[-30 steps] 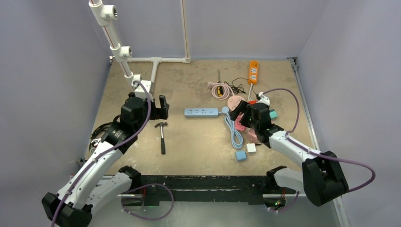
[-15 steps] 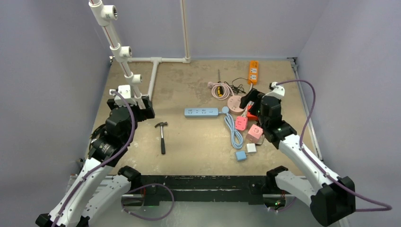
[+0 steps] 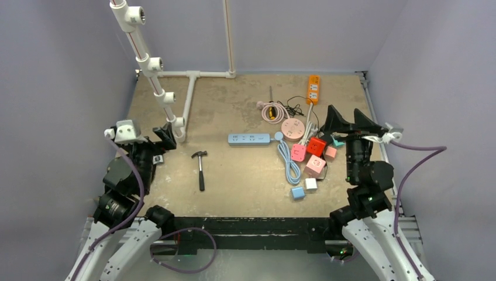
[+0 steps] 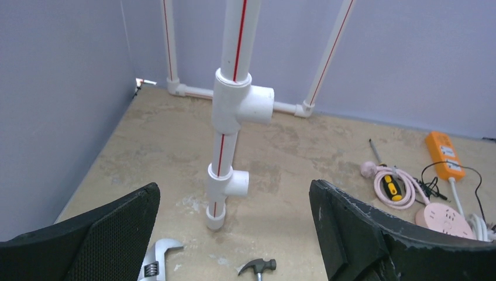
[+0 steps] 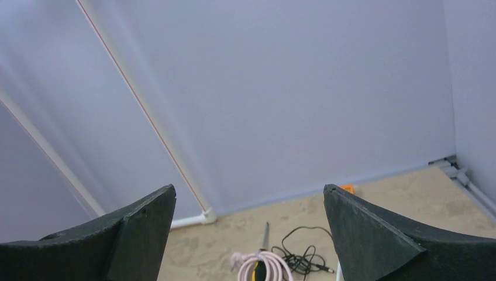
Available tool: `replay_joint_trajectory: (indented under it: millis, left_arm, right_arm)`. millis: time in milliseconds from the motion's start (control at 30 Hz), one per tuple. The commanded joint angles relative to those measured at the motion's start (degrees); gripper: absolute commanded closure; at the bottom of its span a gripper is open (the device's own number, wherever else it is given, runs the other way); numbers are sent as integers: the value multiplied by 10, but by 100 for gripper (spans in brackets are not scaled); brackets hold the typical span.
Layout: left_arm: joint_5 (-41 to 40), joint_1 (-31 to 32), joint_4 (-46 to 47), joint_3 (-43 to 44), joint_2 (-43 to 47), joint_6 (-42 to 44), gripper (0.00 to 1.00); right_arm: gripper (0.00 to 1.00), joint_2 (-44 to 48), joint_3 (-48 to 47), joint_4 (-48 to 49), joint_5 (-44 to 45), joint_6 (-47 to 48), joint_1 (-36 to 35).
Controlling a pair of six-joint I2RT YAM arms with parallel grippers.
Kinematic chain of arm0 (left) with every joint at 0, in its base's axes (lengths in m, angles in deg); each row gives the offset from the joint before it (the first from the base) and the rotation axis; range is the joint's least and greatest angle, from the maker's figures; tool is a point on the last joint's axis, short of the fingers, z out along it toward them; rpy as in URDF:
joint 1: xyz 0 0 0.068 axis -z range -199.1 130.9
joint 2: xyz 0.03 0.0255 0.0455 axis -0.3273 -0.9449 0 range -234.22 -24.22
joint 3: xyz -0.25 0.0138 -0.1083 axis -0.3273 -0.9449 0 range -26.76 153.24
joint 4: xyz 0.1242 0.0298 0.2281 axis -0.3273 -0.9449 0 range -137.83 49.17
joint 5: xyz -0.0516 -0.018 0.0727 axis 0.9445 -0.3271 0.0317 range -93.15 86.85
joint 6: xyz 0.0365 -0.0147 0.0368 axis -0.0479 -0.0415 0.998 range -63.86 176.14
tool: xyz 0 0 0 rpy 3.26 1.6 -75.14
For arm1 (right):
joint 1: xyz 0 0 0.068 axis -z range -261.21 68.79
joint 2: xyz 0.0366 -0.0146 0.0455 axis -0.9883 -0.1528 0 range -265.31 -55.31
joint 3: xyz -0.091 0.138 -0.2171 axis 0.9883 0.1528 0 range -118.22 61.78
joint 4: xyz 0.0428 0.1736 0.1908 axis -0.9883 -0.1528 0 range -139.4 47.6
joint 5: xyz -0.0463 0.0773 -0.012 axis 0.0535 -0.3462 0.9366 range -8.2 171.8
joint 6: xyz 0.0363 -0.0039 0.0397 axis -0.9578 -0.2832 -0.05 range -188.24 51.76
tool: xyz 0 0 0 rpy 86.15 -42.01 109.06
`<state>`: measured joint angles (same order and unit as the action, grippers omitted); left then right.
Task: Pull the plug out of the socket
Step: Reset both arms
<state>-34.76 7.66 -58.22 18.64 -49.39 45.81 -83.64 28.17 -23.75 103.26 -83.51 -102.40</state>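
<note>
While right gripper (image 3: 351, 124) gapes, red cube (image 3: 316, 146) left, apart

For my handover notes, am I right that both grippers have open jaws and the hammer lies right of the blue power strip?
Not quite: the top external view shows the hammer left of the blue power strip. The left gripper and right gripper do have open jaws.

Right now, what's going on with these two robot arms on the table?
Neither arm is handling anything. The left gripper is open and empty, facing the white plastic pipe frame. The right gripper is open too, tilted up, just right of the socket clutter. The round pink socket, red cube adapter and long blue power strip lie untouched on the tan table.
</note>
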Motion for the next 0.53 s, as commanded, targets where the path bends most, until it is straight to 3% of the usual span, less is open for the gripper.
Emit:
replay_joint_trajectory:
  millis: [0,167,500]
  left_arm:
    - [-6,-1,11,-23,46,18,1]
    - [-12,-1,18,-36,86,26,1]
    - [-36,-1,6,-24,67,17,1]
  right_arm:
    - [1,26,34,60,-12,37,3]
    - [1,37,32,53,-12,39,3]
    - [1,36,28,46,-13,38,3]
